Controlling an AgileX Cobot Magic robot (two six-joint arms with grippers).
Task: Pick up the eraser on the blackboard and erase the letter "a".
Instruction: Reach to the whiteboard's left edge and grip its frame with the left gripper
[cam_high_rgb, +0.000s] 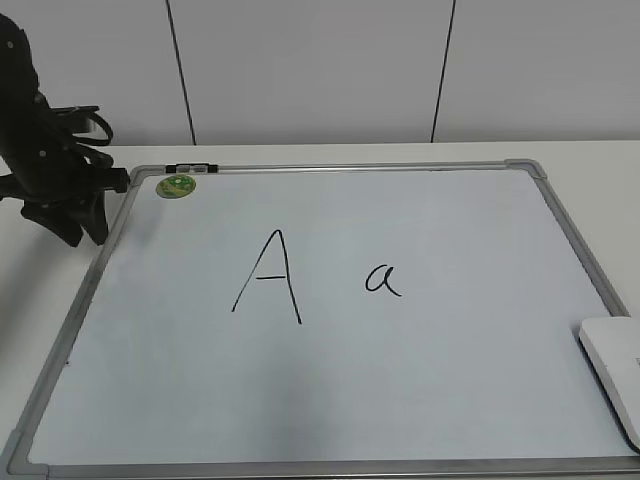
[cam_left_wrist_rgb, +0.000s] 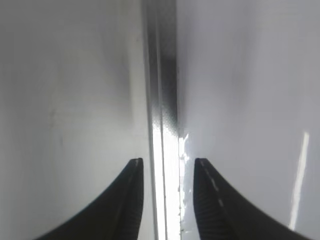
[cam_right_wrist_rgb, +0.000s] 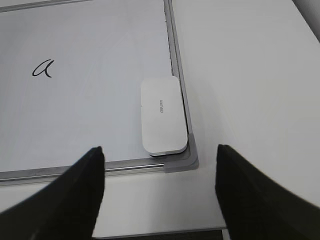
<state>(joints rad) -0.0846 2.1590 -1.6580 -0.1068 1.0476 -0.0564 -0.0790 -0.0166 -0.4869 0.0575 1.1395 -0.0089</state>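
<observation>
The blackboard (cam_high_rgb: 450, 400) lies flat on the table, a pale board with a silver frame. The small letter "a" (cam_high_rgb: 382, 279) is written right of its middle, and shows in the right wrist view (cam_right_wrist_rgb: 43, 68). The white eraser (cam_high_rgb: 615, 365) lies on the board's near right corner against the frame; it also shows in the right wrist view (cam_right_wrist_rgb: 161, 116). My right gripper (cam_right_wrist_rgb: 160, 149) is wide open and empty, above the table just short of that corner, out of the exterior view. My left gripper (cam_high_rgb: 75, 228) is open and empty over the board's left frame (cam_left_wrist_rgb: 162, 75).
A taller capital "A" (cam_high_rgb: 268, 278) stands left of the small letter. A round green magnet (cam_high_rgb: 177, 185) sits at the board's far left corner. White table surrounds the board (cam_right_wrist_rgb: 240, 75). A white panelled wall is behind.
</observation>
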